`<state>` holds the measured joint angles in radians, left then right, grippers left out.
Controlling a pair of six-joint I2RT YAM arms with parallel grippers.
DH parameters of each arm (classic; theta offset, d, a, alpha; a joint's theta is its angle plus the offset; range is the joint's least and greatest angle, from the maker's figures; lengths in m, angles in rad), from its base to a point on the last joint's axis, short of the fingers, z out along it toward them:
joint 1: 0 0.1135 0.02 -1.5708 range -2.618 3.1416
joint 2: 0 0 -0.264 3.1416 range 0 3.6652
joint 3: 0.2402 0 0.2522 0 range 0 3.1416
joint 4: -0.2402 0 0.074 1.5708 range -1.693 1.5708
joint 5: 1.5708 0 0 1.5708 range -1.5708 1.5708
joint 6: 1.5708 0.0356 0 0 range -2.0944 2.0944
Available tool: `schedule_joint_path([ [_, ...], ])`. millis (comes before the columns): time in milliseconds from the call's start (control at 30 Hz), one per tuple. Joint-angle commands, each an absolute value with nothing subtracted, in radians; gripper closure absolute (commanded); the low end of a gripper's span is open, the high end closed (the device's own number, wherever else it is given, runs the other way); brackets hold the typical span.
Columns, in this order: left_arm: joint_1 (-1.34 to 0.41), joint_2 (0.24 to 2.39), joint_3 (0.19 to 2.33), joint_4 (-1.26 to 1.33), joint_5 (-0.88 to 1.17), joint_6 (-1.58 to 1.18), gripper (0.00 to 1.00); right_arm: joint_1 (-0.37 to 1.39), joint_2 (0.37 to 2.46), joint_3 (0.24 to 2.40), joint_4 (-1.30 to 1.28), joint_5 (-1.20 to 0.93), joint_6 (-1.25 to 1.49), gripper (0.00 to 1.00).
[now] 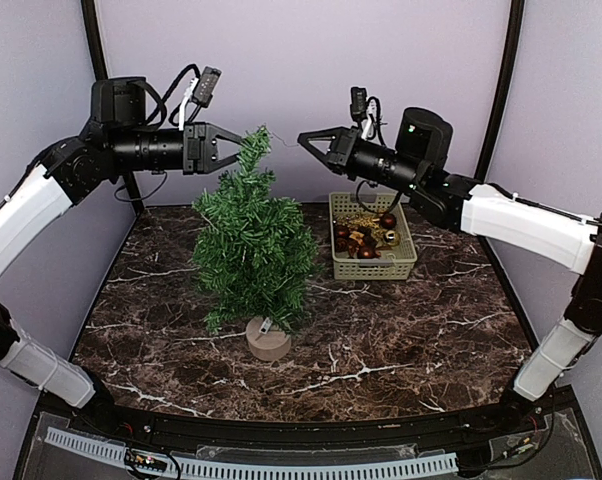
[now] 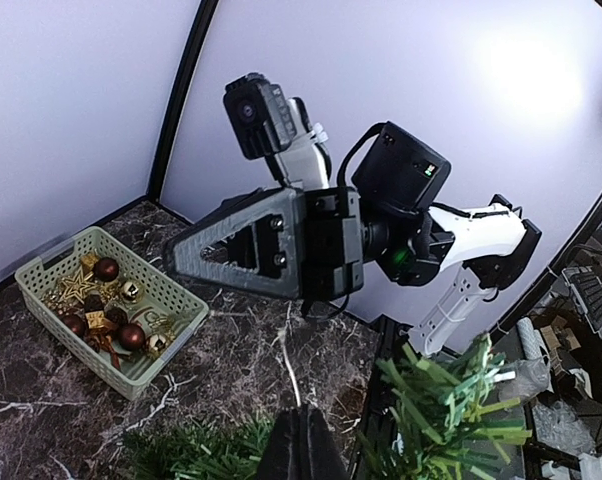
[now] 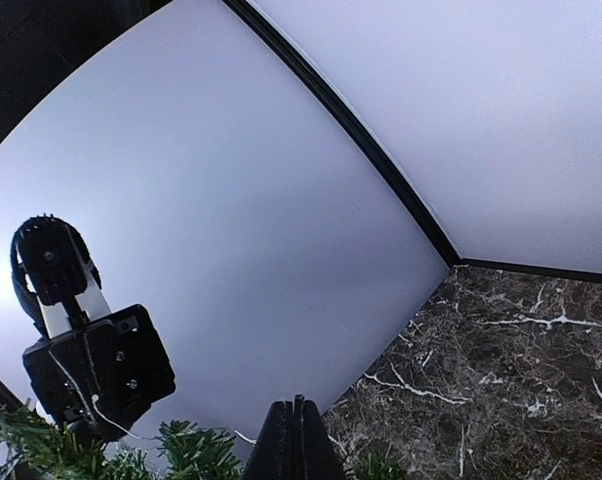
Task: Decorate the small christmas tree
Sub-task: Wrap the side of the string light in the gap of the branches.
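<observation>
One small christmas tree stands upright on its round tan base near the middle of the dark marbled table, a little left of centre. Its top sprig reaches up to the height of both arms. Both arms are raised to that level, probably because the work in hand is at the tip of the tree rather than down among the lower branches. The left gripper comes in level from the left, its fingertips right against the top sprig. Its jaws are pressed together with no gap showing in its own wrist view. The right gripper faces it from the other side, just beyond the sprig and a little apart from it, jaws likewise fully closed. A thin pale thread runs from the left fingertips up toward the right gripper, and the right wrist view shows a similar fine line near the opposite gripper. It looks like a hanging loop or string being passed or stretched over the tip. Whether either pair of jaws actually pinches it is too fine to tell, and no bauble is visible in either grip. Behind and to the right of the tree sits a pale green basket holding dark red and gold baubles, within easy reach of the right arm.
</observation>
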<state>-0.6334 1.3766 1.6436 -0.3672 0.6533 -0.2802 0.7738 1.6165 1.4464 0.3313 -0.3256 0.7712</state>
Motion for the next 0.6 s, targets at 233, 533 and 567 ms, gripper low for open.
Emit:
schedule_joint_path([
  [233, -0.64, 1.252, 1.494, -0.263, 0.587, -0.259, 0.98, 0.862, 1.489, 1.532, 0.329, -0.403, 0.701, 1.0],
  [533, -0.64, 1.179, 1.412, -0.219, 0.547, -0.268, 0.84, 0.98, 1.52, 1.675, 0.206, -0.367, 0.57, 1.0],
  [567, -0.64, 1.174, 1.408, -0.221, 0.544, -0.27, 0.8, 0.988, 1.529, 1.692, 0.186, -0.366, 0.558, 1.0],
])
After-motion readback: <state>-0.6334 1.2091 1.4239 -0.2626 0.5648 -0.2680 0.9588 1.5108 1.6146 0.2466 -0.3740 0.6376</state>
